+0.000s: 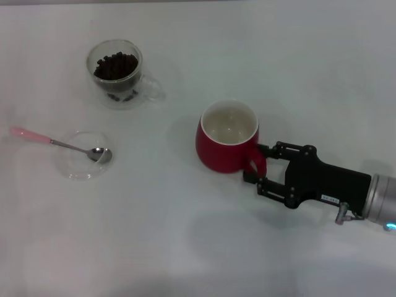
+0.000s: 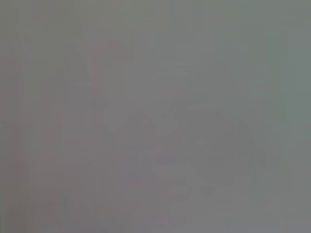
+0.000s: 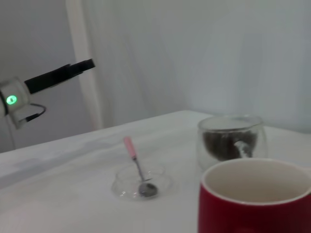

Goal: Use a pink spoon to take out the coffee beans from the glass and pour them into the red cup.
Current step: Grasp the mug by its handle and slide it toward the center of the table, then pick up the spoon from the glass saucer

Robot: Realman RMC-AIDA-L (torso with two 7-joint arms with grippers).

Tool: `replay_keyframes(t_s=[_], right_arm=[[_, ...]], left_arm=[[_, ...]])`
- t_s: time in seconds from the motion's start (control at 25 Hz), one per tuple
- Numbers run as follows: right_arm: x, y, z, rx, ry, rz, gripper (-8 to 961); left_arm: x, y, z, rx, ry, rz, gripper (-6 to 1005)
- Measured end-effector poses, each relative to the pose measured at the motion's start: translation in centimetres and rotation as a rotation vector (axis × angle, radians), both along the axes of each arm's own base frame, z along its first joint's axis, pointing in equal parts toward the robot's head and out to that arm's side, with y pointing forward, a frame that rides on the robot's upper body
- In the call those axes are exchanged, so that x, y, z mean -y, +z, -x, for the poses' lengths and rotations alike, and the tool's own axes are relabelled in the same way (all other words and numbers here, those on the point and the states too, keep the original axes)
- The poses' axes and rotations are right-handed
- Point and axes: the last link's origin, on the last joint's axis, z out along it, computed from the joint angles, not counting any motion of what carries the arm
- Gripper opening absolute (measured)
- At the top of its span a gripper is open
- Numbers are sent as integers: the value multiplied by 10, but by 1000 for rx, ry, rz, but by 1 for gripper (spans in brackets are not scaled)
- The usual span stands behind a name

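The right tool (image 1: pixel 258 171) has its fingers either side of the red cup's (image 1: pixel 225 142) handle (clamped or not, I cannot tell). The glass (image 1: pixel 117 74) holds the coffee beans (image 1: pixel 116 65); the pink spoon (image 1: pixel 59 143) lies across a saucer (image 1: pixel 79 166). The left tool (image 3: pixel 73 70) hangs well above the worktop (image 1: pixel 185 247).

A plain white tabletop (image 1: pixel 185 247) fills the head view, evenly lit with soft shadows. Behind it hangs a pale curtain (image 3: pixel 194 53), beside a grey wall (image 3: pixel 34 43).
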Motion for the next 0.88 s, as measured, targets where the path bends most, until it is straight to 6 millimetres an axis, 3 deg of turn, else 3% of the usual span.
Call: replay_keyframes(t_s=[0.32, 0.68, 0.88], right_arm=[[-1, 16, -7, -36, -35, -55, 589], [8, 79, -12, -199, 11, -233, 589], [5, 100, -17, -224, -4, -334, 589]], left_arm=[[9, -1, 5, -2, 18, 4, 625], [25, -7, 2, 58, -32, 15, 623], [40, -18, -4, 196, -120, 55, 624]])
